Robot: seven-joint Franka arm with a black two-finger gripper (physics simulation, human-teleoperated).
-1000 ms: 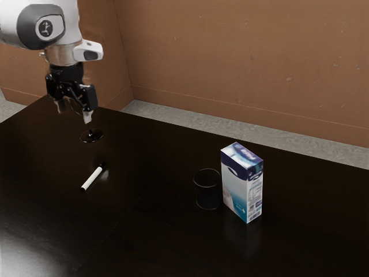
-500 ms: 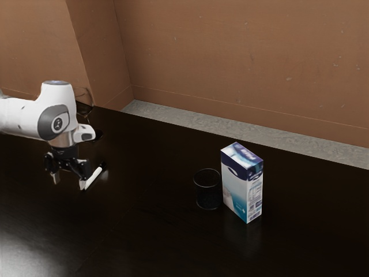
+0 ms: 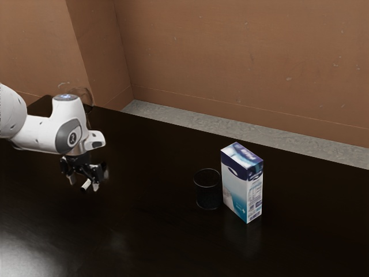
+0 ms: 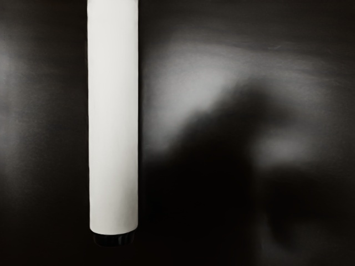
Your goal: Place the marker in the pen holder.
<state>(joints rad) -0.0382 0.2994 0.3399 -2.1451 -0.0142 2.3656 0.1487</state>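
Observation:
Low over the table, my gripper [image 3: 84,183] has its fingertips well apart in the exterior view. The white marker [image 3: 86,185] lies on the table between and under them, partly hidden by the hand; no grip on it shows. In the wrist view the marker [image 4: 113,116] appears large and close, its white barrel ending in a black tip. The pen holder [image 3: 208,191], a dark round cup, stands upright off to the exterior view's right.
A blue and white carton [image 3: 242,183] stands close beside the pen holder, on the exterior view's right. Behind the arm, a clear stemmed glass [image 3: 86,97] is partly hidden. The dark tabletop [image 3: 150,231] carries all of these.
My hand has come down from high above the table, then shifted a little toward the exterior view's right, over the marker. The marker, holder and carton have not moved.

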